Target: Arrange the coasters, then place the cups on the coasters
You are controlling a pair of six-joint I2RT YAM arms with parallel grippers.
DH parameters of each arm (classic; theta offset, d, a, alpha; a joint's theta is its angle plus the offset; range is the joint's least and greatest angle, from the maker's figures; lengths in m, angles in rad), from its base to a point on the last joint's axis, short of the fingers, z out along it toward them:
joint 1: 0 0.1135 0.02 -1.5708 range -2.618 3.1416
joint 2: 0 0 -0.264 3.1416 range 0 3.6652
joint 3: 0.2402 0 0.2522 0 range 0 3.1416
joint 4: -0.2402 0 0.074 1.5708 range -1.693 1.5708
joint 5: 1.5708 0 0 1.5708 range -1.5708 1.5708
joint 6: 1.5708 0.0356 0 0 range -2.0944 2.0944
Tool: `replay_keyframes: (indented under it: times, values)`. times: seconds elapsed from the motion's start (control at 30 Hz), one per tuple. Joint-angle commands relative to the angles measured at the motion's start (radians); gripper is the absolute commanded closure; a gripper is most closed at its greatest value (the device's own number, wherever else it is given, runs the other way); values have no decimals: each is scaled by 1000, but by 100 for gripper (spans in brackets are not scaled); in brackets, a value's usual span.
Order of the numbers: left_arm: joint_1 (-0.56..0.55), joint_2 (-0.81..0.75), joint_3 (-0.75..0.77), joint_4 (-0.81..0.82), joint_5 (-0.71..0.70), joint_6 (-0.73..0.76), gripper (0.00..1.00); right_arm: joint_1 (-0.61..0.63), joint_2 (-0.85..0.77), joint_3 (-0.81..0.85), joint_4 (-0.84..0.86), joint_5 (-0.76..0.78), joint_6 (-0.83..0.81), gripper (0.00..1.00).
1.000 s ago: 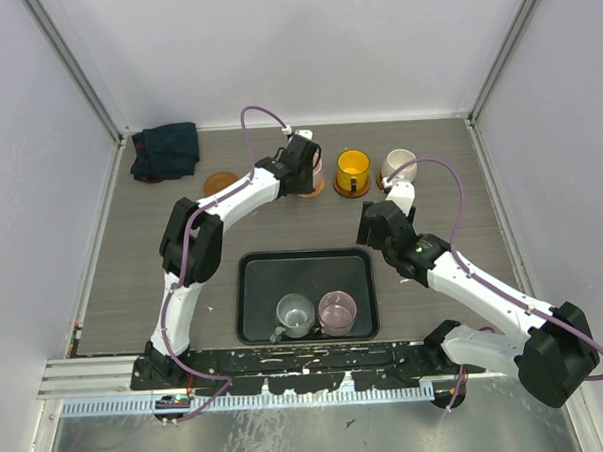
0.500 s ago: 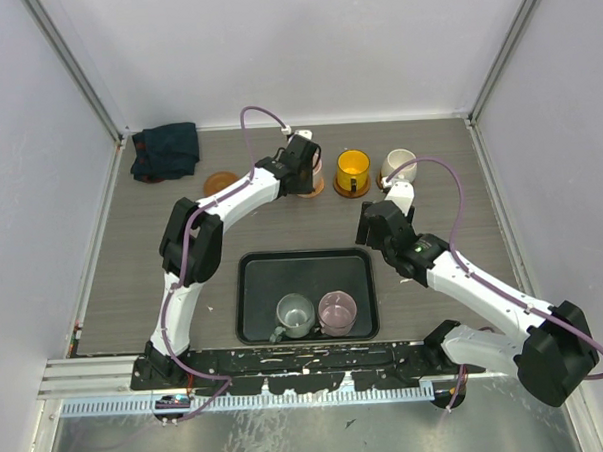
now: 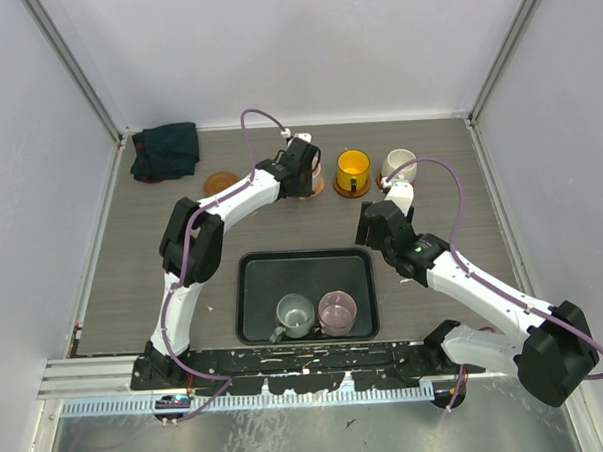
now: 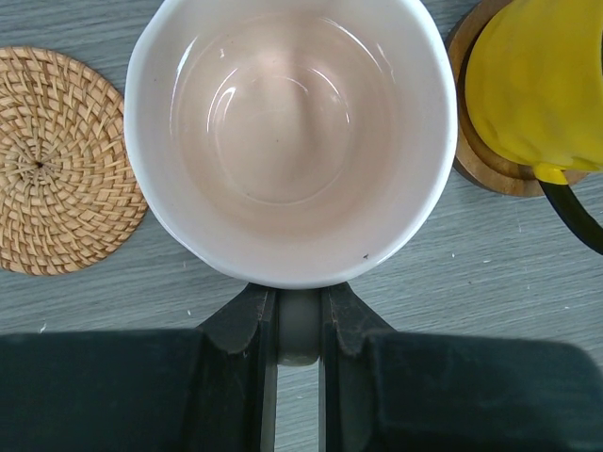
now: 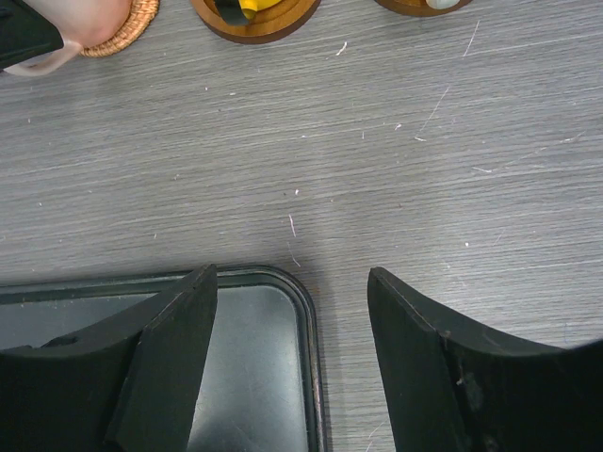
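Pink mug (image 4: 287, 141) pinched by outstretched left gripper (image 4: 299, 315)

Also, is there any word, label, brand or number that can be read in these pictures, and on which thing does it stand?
None. No readable text shows on the pink cup, the yellow cup, the woven coaster or the black tray.

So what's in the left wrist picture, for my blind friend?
An empty pale pink mug, seen from above, its handle pinched between the left arm's jaws. A bare woven coaster lies left of it, a yellow mug on a wooden coaster right.
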Motion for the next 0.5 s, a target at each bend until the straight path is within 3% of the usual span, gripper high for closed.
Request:
replay_keyframes:
  times: [0.0,0.47]
  values:
    - [5,-70,12,94,-15,-17,100,6,0,0,47,-2,16,30]
    - [1,-103,-6,159,-24,4,100,6,12,-6,55,-12,20,31]
